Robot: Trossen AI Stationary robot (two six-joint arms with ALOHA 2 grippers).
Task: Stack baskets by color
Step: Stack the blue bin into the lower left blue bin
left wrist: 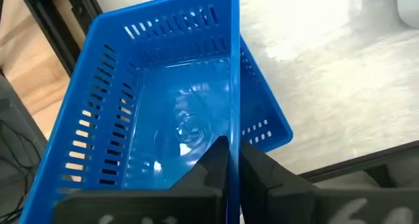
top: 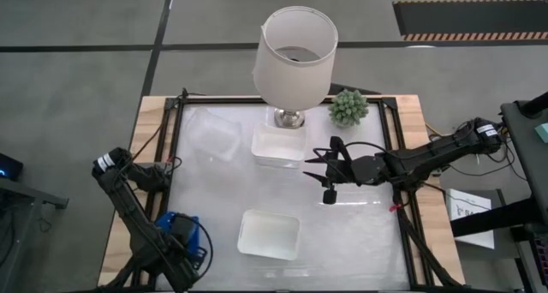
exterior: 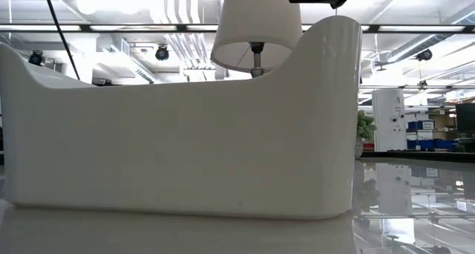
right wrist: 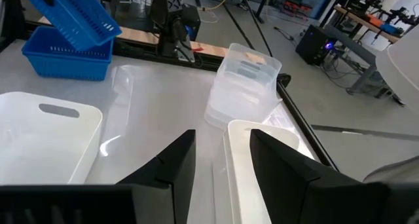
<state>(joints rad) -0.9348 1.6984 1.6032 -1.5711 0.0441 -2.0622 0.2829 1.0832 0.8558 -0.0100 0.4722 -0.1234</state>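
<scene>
My left gripper (left wrist: 234, 165) is at the table's near left corner and is shut on a bright blue basket (left wrist: 157, 106). That basket hangs tilted (right wrist: 72, 18) over a second blue basket (right wrist: 65, 57), which rests on the table. A white basket (top: 270, 234) sits near the front edge. Another white basket (top: 278, 146) sits at the lamp's foot. My right gripper (top: 324, 169) hovers open at that basket's right side, with the rim (right wrist: 230, 145) showing below the gap between its fingers. My left gripper pinches one long side wall (left wrist: 232, 129) of the blue basket, one finger inside the basket and one outside. The fingers point down from above. The basket hangs tilted over the second blue basket; whether the two touch I cannot tell.
A clear plastic container (top: 214, 132) sits at the far left of the table. A lamp with a white shade (top: 295, 57) and a small green plant (top: 348, 107) stand at the far edge. A black frame (top: 398, 156) borders the table. The front white basket (exterior: 178, 150) fills the low view.
</scene>
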